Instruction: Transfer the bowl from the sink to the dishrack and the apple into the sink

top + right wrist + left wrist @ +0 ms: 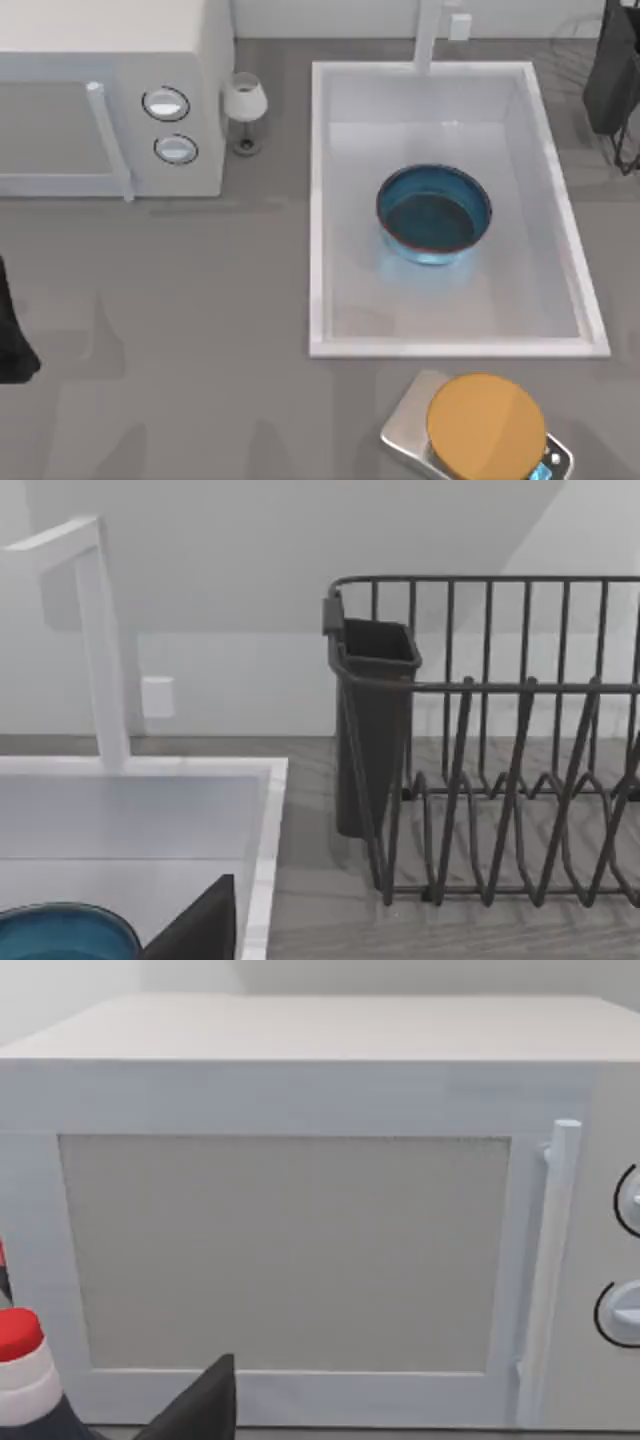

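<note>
Your right gripper (200,925), grip state unclear, should take the glossy, slippery, rigid bowl (433,214) at centre frame by its thin rim.

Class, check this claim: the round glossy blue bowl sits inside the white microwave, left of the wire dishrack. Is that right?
Not quite. The round glossy blue bowl sits inside the white rectangular sink, not the microwave, as the top view shows. It does lie left of the grey wire dishrack.
</note>
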`<state>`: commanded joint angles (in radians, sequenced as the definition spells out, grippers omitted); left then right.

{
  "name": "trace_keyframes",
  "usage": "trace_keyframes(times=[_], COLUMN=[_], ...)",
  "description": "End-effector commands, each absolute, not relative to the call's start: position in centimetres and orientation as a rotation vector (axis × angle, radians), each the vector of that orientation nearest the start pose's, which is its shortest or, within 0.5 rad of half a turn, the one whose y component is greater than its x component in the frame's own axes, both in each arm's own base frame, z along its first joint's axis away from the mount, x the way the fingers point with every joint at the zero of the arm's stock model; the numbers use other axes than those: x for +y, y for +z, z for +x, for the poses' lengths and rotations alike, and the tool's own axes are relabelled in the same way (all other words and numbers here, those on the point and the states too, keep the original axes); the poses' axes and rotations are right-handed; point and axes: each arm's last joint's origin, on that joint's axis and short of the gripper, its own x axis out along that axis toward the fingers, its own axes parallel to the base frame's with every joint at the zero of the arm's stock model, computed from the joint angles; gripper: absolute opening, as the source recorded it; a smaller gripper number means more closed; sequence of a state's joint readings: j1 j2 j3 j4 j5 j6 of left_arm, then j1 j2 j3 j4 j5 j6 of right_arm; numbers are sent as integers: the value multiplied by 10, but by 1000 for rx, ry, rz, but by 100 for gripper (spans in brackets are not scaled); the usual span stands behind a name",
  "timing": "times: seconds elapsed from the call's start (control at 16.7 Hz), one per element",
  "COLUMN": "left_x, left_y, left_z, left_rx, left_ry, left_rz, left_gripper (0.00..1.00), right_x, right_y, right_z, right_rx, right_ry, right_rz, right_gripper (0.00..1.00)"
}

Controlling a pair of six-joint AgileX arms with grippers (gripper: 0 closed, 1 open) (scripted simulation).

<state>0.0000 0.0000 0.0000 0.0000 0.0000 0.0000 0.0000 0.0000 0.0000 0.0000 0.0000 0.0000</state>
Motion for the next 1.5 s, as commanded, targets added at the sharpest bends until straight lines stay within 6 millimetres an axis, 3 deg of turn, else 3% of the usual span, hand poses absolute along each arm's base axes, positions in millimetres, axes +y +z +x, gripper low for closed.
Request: trace_keyframes(times=[0.3,0.54,0.72,0.9,1.14,1.32,1.5], left_x=[-1,-1,-1,-1,-1,-1,-1], left_y=[160,160,160,160,160,160,160], left_z=[106,106,106,106,106,106,106], left_rx=[0,0,0,0,0,0,0], left_ry=[0,0,0,0,0,0,0], left_rz=[0,0,0,0,0,0,0], left_gripper=[100,100,100,100,100,100,100], right_x=[0,5,13,28,64,103,147], right_y=[170,203,234,261,276,264,238], right_z=[106,115,137,175,250,311,366], right_rx=[35,189,386,638,1003,1242,1406], right_ry=[6,38,73,98,95,64,26], right_rz=[18,80,140,195,234,226,187], right_gripper=[100,100,100,100,100,100,100])
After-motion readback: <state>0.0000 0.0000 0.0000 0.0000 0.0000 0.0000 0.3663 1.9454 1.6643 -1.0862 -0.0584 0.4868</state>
